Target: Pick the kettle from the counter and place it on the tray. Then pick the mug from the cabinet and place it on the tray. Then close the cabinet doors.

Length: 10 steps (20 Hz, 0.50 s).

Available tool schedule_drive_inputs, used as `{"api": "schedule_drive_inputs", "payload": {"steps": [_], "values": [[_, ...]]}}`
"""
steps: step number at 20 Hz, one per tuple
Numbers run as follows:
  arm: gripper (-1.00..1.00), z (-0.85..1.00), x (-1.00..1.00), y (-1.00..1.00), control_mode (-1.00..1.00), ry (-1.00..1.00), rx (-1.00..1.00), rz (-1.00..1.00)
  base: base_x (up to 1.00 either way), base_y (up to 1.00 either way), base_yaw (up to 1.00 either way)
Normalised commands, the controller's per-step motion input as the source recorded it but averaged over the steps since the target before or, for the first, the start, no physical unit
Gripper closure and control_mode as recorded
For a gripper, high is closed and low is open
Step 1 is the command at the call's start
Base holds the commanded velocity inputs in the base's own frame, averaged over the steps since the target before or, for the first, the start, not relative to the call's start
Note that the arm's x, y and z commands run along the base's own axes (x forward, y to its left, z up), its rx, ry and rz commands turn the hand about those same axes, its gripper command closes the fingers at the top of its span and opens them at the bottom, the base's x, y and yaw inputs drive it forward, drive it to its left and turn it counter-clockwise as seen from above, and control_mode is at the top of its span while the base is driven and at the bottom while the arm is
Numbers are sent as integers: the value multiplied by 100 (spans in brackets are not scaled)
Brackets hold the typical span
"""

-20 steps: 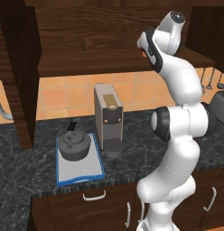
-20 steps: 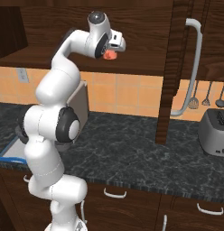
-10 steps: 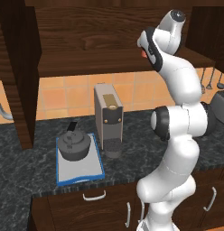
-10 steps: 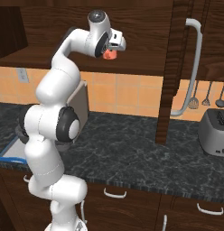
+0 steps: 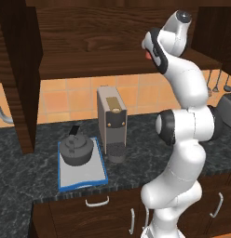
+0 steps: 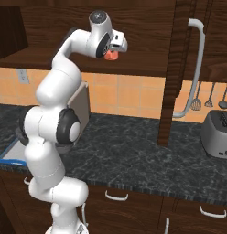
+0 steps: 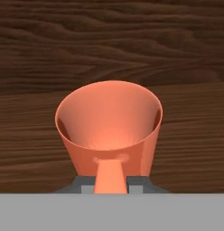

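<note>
Mug [image 7: 109, 131] sits on the cabinet [image 5: 112, 46] shelf, handle pointing straight at the hand camera and running down between the two finger tips. Pincer [image 7: 110, 185] is closed on that handle; both tips flank it symmetrically, so the grip looks centred.

Kettle [image 5: 76, 149] is already on the tray [image 5: 82, 179], at the tray's far end, just beside the coffee machine [image 5: 112, 123].

Advice for this step:
- Lift slightly off the shelf before pulling back, so the base doesn't drag on the wood.
- Retract straight out from the cabinet, clear of the shelf's front edge and the open door [image 6: 179, 68].
- Keep the wrist level; a handle-only grip may let the mug swing.
- Set it down on the bare near end of the tray, well apart from the kettle, then release.
- Doors come last.
</note>
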Motion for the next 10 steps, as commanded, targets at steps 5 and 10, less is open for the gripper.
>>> {"api": "schedule_drive_inputs", "payload": {"steps": [5,10], "values": [[100,-30,-43,0,-100,-8,0,0,0,0,0],[100,0,-92,0,-100,-18,0,0,0,0,0]]}}
